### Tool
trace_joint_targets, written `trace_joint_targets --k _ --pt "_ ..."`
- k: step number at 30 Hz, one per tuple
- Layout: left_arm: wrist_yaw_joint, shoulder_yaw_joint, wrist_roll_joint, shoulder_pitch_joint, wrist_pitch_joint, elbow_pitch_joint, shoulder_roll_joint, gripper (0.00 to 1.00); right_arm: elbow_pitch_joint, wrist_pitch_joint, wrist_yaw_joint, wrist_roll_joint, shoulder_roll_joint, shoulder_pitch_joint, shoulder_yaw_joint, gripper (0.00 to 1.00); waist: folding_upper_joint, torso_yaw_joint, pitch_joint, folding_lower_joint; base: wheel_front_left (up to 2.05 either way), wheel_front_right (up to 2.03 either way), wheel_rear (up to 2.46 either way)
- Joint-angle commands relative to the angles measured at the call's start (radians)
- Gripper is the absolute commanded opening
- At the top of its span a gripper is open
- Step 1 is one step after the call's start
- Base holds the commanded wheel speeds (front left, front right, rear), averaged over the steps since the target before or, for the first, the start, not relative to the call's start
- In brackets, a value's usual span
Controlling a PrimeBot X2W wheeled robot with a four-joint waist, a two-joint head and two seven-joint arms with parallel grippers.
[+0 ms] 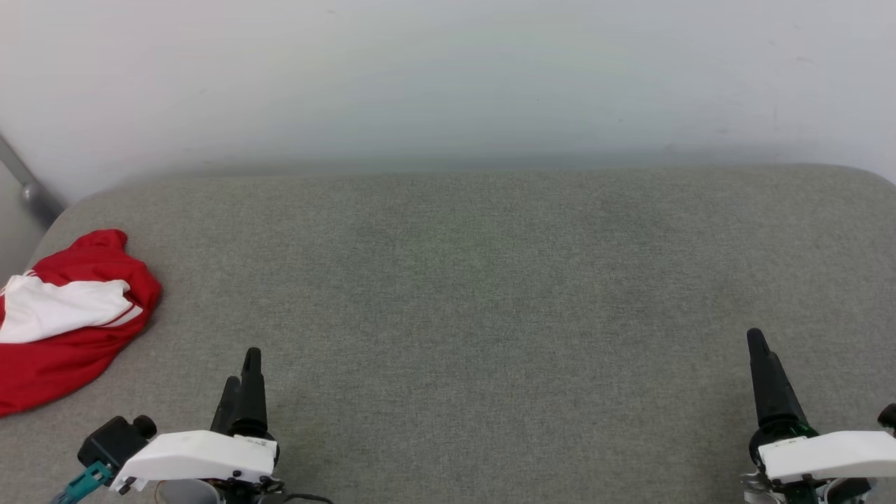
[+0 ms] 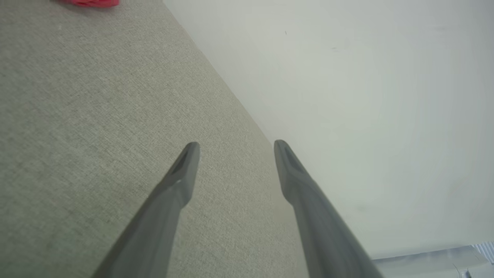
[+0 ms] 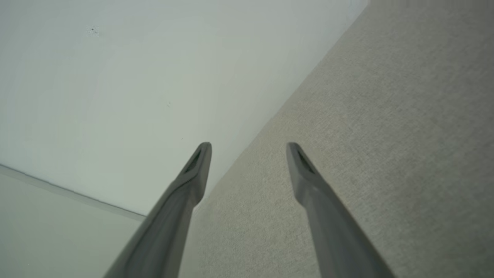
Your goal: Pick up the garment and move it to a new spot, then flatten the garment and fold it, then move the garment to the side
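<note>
Head view shows us a grey fabric-covered worktop against a pale wall, and we find the garment at its far left edge, bunched in a loose heap and partly cut off by the frame. It is a red T-shirt with a white sleeve lying across the top of the heap and thin red-and-white striping along the sleeve seam. Our left gripper sits at the lower left, near the garment but apart from it, with bare fabric between them. Our right gripper sits at the lower right, well apart from the garment. From the left wrist view we see the left gripper with its two dark fingers spread wide and nothing between them, above the worktop near the wall; a sliver of the red garment shows at the top left corner. From the right wrist view the right gripper is likewise spread wide and holds nothing, over bare worktop beside the wall.
</note>
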Motion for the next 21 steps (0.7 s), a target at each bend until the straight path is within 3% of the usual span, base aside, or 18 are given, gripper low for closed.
trace_joint_targets --k 1,21 --pt "0.009 -0.007 0.061 0.001 -0.014 -0.020 0.002 1.00 -0.031 -0.013 0.000 -0.058 -0.002 -0.002 0.005 1.00 0.0000 0.000 0.000 0.0000 0.00 0.00 0.00" --pt "0.051 -0.076 0.374 0.025 -0.080 -0.068 0.019 1.00 -0.090 -0.079 0.000 -0.369 -0.002 0.043 0.018 1.00 0.0000 0.004 0.002 0.0000 0.00 0.00 0.00"
